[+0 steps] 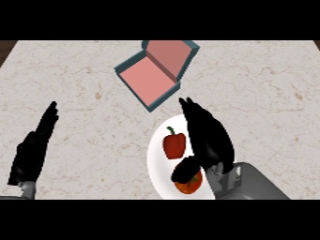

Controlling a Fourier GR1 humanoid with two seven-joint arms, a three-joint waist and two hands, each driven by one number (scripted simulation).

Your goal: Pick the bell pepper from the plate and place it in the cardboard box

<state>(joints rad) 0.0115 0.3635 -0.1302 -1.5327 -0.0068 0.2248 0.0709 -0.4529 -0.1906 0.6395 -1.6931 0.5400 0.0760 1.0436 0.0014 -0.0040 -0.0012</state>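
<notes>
A red bell pepper (174,145) with a dark stem lies on the white plate (156,154) near the view's lower middle. A second reddish-orange piece of produce (188,185) sits at the plate's near edge, partly under my thumb. My right hand (207,138) hovers over the plate's right side, just right of the pepper, fingers straight and pointing away, thumb hanging down; it holds nothing. The open box (152,75), pink inside with teal walls, stands beyond the plate. My left hand (34,150) rests open at the lower left, fingers up.
The counter (273,93) is pale marble with dark wood showing at the far corners. The box's lid leans open on its far right side.
</notes>
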